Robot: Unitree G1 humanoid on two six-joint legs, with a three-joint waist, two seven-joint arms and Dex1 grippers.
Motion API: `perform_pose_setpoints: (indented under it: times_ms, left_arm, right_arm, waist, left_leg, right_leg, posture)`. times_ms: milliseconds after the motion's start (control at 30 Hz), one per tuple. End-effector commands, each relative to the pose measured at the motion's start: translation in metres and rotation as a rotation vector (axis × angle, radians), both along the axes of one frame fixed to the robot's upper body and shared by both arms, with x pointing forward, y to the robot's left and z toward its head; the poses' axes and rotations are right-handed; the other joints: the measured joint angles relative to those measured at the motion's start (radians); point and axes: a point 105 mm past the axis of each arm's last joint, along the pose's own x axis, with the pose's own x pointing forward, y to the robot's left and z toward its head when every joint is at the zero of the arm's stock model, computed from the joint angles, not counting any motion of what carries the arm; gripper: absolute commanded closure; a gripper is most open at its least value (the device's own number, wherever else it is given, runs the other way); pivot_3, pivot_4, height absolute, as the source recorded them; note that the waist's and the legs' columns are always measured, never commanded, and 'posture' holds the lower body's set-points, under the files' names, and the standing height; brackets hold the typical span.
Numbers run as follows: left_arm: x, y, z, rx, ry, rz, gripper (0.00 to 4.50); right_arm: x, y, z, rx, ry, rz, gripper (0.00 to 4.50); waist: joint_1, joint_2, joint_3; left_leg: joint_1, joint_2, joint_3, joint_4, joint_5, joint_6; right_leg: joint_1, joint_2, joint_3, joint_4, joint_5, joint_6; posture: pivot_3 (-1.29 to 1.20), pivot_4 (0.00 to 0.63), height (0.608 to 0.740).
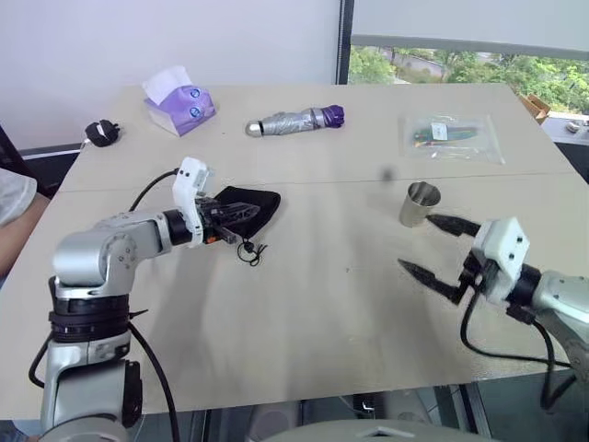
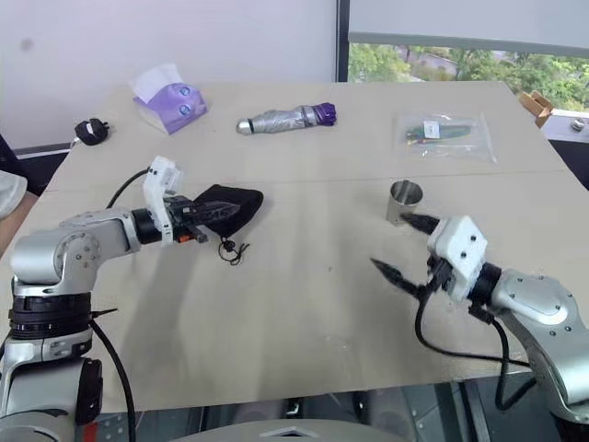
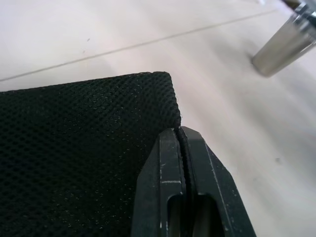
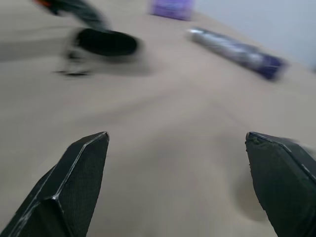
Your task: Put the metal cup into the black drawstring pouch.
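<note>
The right gripper [image 1: 428, 247] is nearest to us, low at about 4 o'clock on the table [image 1: 313, 313]. Its two black fingers [image 4: 74, 187] are spread wide apart and there is nothing between them. The metal cup [image 1: 421, 203] stands upright just past the far finger, at about 2 o'clock from the middle of the table. It is close to that finger, but I cannot tell if they touch.

The left gripper [image 1: 241, 213] is over at 9 o'clock. Its fingers [image 3: 170, 163] are pressed tight together on the edge of the black drawstring pouch [image 1: 247, 206]. The pouch sticks out from the fingertips, and its thin cord [image 1: 248, 250] with a toggle dangles under it down to the table. The pouch and the cup are well apart.

At the far side, near 12 o'clock, lies a silver-and-purple umbrella [image 1: 296, 121]. A purple tissue pack [image 1: 179, 101] sits at 11 o'clock, with a black plug [image 1: 100, 133] further out at 10 o'clock. A clear plastic bag [image 1: 449, 136] lies at 1 o'clock.
</note>
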Motion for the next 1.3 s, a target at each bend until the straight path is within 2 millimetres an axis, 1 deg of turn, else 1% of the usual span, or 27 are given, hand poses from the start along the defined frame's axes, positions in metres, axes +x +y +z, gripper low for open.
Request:
perform_pose_setpoints:
  times_ms: [33,167,233,267,400,533,633,733,767,800,833,900,933,967,1000,1133,1233,1300]
  left_arm:
    - [0.000,-0.006,0.010,-0.067,-0.007,0.023,4.48]
    - [-0.002,-0.018,0.006,-0.093,-0.010,0.027,4.48]
    - [-0.004,-0.025,0.004,-0.104,-0.017,0.027,4.48]
    - [-0.005,-0.028,0.004,-0.109,-0.024,0.026,4.48]
    - [-0.007,-0.037,0.006,-0.123,-0.045,0.026,4.48]
    - [-0.010,-0.040,0.008,-0.129,-0.058,0.031,4.48]
    - [-0.013,-0.040,0.007,-0.133,-0.062,0.037,4.48]
    - [-0.014,-0.039,0.006,-0.135,-0.064,0.047,4.50]
    - [-0.014,-0.039,0.006,-0.136,-0.066,0.050,4.50]
    - [-0.015,-0.038,0.006,-0.138,-0.066,0.053,4.50]
    - [-0.015,-0.038,0.006,-0.139,-0.067,0.055,4.50]
    - [-0.015,-0.037,0.006,-0.140,-0.066,0.059,4.50]
    - [-0.015,-0.036,0.006,-0.140,-0.066,0.060,4.50]
    - [-0.014,-0.036,0.006,-0.140,-0.066,0.061,4.50]
    - [-0.014,-0.035,0.006,-0.141,-0.066,0.062,4.50]
    - [-0.012,-0.034,0.008,-0.142,-0.065,0.060,4.50]
    - [-0.011,-0.032,0.008,-0.147,-0.061,0.060,4.50]
    - [-0.010,-0.031,0.009,-0.160,-0.057,0.061,4.50]
  right_arm:
    - [0.025,-0.024,0.025,0.100,0.050,-0.186,0.00]
    - [0.048,-0.039,0.035,0.057,0.184,-0.270,0.00]
    - [0.072,-0.045,0.040,0.082,0.296,-0.312,0.00]
    - [0.082,-0.047,0.042,0.089,0.347,-0.327,0.00]
    - [0.106,-0.050,0.042,0.064,0.455,-0.364,0.00]
    - [0.118,-0.054,0.032,-0.027,0.537,-0.364,0.00]
    - [0.122,-0.056,0.023,-0.104,0.601,-0.329,0.00]
    - [0.127,-0.058,0.019,-0.155,0.621,-0.309,0.87]
    - [0.128,-0.057,0.018,-0.163,0.626,-0.299,1.30]
    - [0.129,-0.056,0.017,-0.172,0.626,-0.288,1.83]
    - [0.129,-0.054,0.017,-0.171,0.630,-0.277,2.21]
    - [0.128,-0.051,0.016,-0.180,0.623,-0.245,3.20]
    - [0.127,-0.050,0.015,-0.186,0.621,-0.230,3.60]
    - [0.125,-0.048,0.013,-0.190,0.622,-0.213,4.33]
    - [0.123,-0.046,0.012,-0.188,0.624,-0.195,4.43]
    - [0.115,-0.041,0.007,-0.170,0.616,-0.153,4.43]
    - [0.109,-0.038,0.009,-0.113,0.614,-0.134,4.43]
    - [0.105,-0.035,0.014,-0.044,0.601,-0.117,4.43]
  waist:
    - [-0.001,0.000,0.000]
    - [0.001,0.000,0.000]
    - [-0.002,0.000,0.000]
    - [-0.006,0.000,0.000]
    - [-0.013,0.000,0.000]
    - [-0.012,0.000,0.000]
    - [-0.020,0.000,0.000]
    - [-0.021,0.000,0.000]
    - [-0.022,0.000,0.000]
    - [-0.022,0.000,0.000]
    - [-0.022,0.000,0.000]
    - [-0.022,0.000,0.000]
    - [-0.022,0.000,0.000]
    - [-0.021,0.000,0.000]
    - [-0.021,0.000,0.000]
    - [-0.022,0.000,0.000]
    - [-0.021,0.000,0.000]
    - [-0.022,0.000,0.000]
  left_leg:
    - [0.000,0.000,0.000,0.001,0.000,0.000]
    - [0.000,0.000,-0.001,0.001,0.000,0.000]
    - [-0.002,0.000,-0.001,0.000,0.000,0.000]
    - [-0.002,0.000,0.000,0.000,0.000,0.000]
    - [-0.002,0.000,0.000,0.000,0.000,0.000]
    - [-0.005,-0.001,0.000,-0.003,0.000,0.000]
    - [-0.006,-0.001,0.000,-0.004,0.000,0.000]
    - [-0.007,0.000,0.000,-0.005,0.000,0.000]
    - [-0.007,0.000,0.000,-0.005,0.000,0.000]
    - [-0.007,0.000,0.000,-0.005,0.000,0.000]
    - [-0.007,0.000,0.000,-0.005,0.000,0.000]
    - [-0.006,0.000,-0.001,-0.005,0.000,0.000]
    - [-0.006,0.000,-0.001,-0.005,0.000,0.000]
    - [-0.006,0.000,-0.001,-0.005,0.000,0.000]
    - [-0.006,0.000,-0.001,-0.005,0.000,0.000]
    - [-0.005,0.000,-0.001,-0.004,0.000,0.000]
    - [-0.005,0.000,-0.001,-0.004,0.000,0.000]
    - [-0.004,0.000,-0.001,-0.004,0.000,0.000]
  right_leg:
    - [0.000,0.000,0.000,0.001,0.000,0.000]
    - [0.000,0.000,0.000,0.002,0.001,0.000]
    - [-0.001,0.000,0.000,0.001,0.001,0.001]
    - [-0.001,0.000,0.001,0.001,0.001,0.001]
    - [-0.001,0.000,-0.001,0.000,0.001,0.000]
    - [-0.002,-0.001,-0.002,-0.003,0.002,0.002]
    - [-0.003,-0.001,0.000,-0.005,0.002,0.002]
    - [-0.004,-0.001,0.000,-0.007,0.002,0.003]
    - [-0.004,-0.001,0.000,-0.007,0.002,0.003]
    - [-0.004,-0.001,0.000,-0.007,0.002,0.003]
    - [-0.004,-0.001,-0.001,-0.007,0.002,0.003]
    - [-0.004,-0.001,-0.001,-0.006,0.002,0.002]
    - [-0.004,-0.001,-0.001,-0.006,0.002,0.002]
    - [-0.004,-0.001,-0.001,-0.005,0.002,0.002]
    - [-0.004,-0.001,-0.001,-0.005,0.002,0.002]
    - [-0.003,-0.001,-0.001,-0.005,0.002,0.003]
    - [-0.003,-0.001,0.000,-0.004,0.002,0.002]
    - [-0.003,-0.001,0.000,-0.003,0.002,0.002]
  posture:
    - [0.00,0.150,0.740]
    - [0.00,0.150,0.740]
    - [0.00,0.150,0.740]
    - [0.00,0.150,0.740]
    - [0.00,0.150,0.740]
    - [0.00,0.150,0.740]
    - [0.00,0.150,0.740]
    - [0.00,0.150,0.740]
    - [0.00,0.150,0.740]
    - [0.00,0.150,0.740]
    - [0.00,0.150,0.740]
    - [0.00,0.150,0.740]
    - [0.00,0.150,0.740]
    - [0.00,0.150,0.740]
    - [0.00,0.150,0.740]
    - [0.00,0.150,0.740]
    - [0.00,0.150,0.740]
    - [0.00,0.150,0.740]
